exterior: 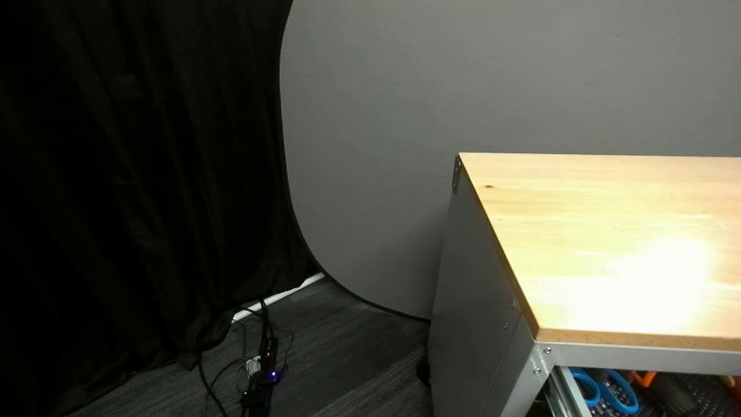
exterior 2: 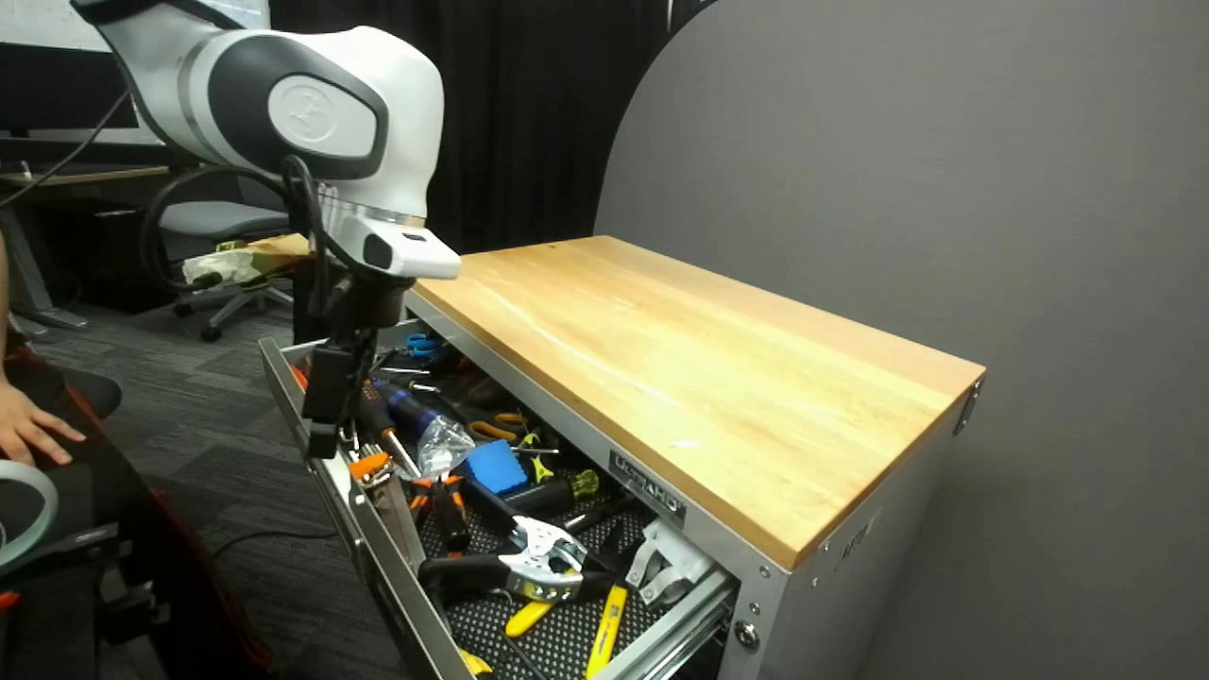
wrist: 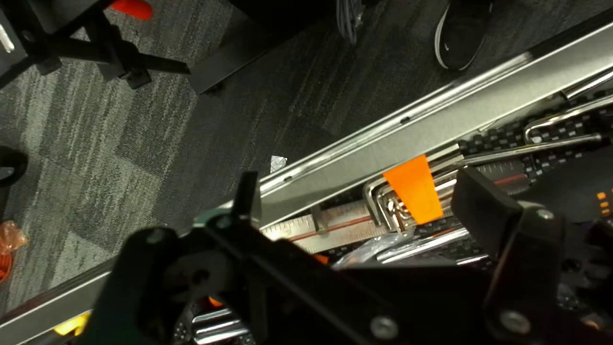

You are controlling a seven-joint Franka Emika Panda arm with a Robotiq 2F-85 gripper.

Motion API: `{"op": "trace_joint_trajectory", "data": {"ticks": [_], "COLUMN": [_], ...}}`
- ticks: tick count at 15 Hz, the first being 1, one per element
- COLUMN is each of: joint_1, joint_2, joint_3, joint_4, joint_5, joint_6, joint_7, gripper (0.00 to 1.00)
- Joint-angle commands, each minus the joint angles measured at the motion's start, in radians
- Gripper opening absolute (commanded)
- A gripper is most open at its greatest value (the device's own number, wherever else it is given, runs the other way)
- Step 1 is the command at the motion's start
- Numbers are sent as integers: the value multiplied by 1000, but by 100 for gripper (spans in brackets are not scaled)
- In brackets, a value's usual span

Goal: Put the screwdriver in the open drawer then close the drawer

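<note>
The drawer is open and full of tools; its pale grey front rim shows in an exterior view. Its corner shows in an exterior view and its front wall in the wrist view. My gripper points down at the front wall. In the wrist view the gripper is open, its fingers wide apart with nothing held; one finger overlaps the front wall, the other is over the tools. A black handle with a yellow-green end lies among the tools; I cannot tell if it is the screwdriver.
The cabinet's light wood top stands beside the drawer. A hex key set with an orange holder lies below the fingers on a ruler. A spring clamp is in the drawer. A person's hand is at the left.
</note>
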Motion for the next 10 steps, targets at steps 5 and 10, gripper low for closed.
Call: {"op": "trace_joint_trajectory", "data": {"ticks": [5,10], "joint_1": [-32,-40], "joint_2": [-91,-46], "joint_3": [-11,-9], "joint_4": [-136,-144], "joint_5": [0,-3], "joint_6": [70,105], "joint_7": [10,11], "gripper": [100,58]}}
